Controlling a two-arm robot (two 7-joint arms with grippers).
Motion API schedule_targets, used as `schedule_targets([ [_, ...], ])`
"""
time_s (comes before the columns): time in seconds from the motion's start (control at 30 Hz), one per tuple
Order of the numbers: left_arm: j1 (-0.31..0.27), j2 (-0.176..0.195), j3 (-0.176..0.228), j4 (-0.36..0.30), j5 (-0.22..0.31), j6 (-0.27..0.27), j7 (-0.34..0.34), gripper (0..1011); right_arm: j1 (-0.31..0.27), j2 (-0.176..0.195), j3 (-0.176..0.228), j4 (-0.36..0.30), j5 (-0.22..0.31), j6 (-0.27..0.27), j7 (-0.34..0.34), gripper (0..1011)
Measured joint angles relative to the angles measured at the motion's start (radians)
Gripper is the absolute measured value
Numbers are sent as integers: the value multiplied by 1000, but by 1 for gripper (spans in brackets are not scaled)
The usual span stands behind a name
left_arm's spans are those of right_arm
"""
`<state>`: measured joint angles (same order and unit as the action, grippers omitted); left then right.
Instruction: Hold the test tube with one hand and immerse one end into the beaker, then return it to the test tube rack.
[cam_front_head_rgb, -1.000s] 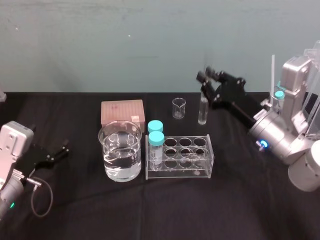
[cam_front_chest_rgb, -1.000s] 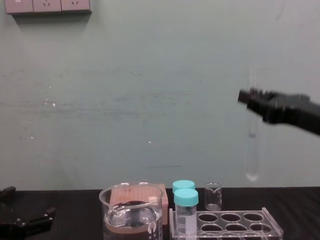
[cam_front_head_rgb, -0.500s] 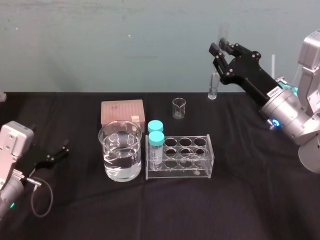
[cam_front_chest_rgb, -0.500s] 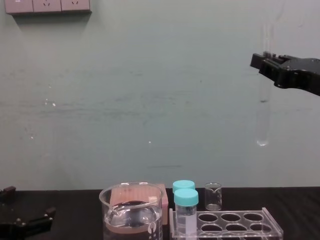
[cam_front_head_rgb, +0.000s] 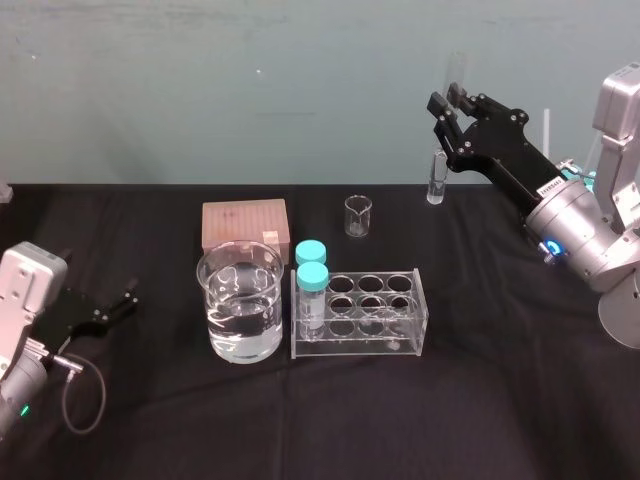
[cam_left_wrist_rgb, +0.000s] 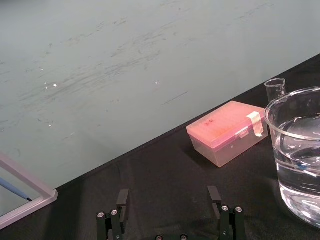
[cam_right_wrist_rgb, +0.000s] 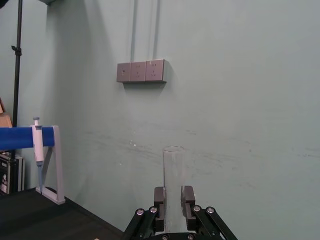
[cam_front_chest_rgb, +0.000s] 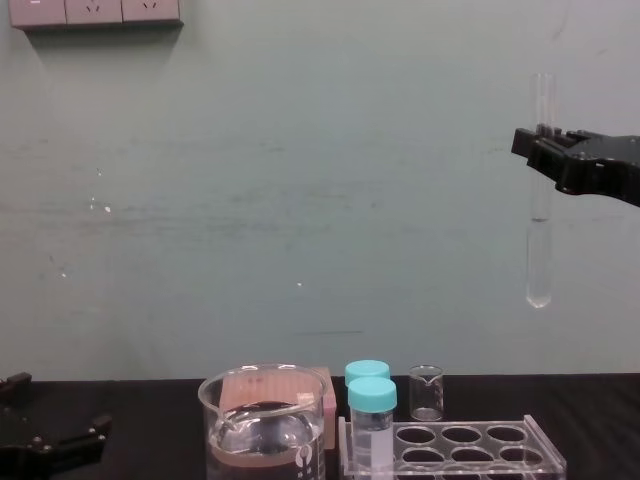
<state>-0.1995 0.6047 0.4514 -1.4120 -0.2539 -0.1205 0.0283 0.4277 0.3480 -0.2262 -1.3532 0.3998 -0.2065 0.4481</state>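
Black cloth (cam_front_head_rgb: 480, 400) covers the table below a pale green wall; the right gripper (cam_front_head_rgb: 447, 105) hangs high at the far right, its fingers clamped on the test tube (cam_front_chest_rgb: 540, 255), which stands upright in the air, rounded end down, well above the test tube rack (cam_front_head_rgb: 360, 318) and off to its right; the beaker (cam_front_head_rgb: 240, 300), part full of clear liquid, stands just left of the rack; the left gripper (cam_left_wrist_rgb: 168, 195) rests at the near left, fingers apart, holding nothing.
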Motion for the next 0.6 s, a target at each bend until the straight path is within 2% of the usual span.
schedule_targets([
  [0.6, 0, 0, 0, 0, 0, 0, 0, 1000, -3, -6, -5, 11, -9, 6, 5, 228],
])
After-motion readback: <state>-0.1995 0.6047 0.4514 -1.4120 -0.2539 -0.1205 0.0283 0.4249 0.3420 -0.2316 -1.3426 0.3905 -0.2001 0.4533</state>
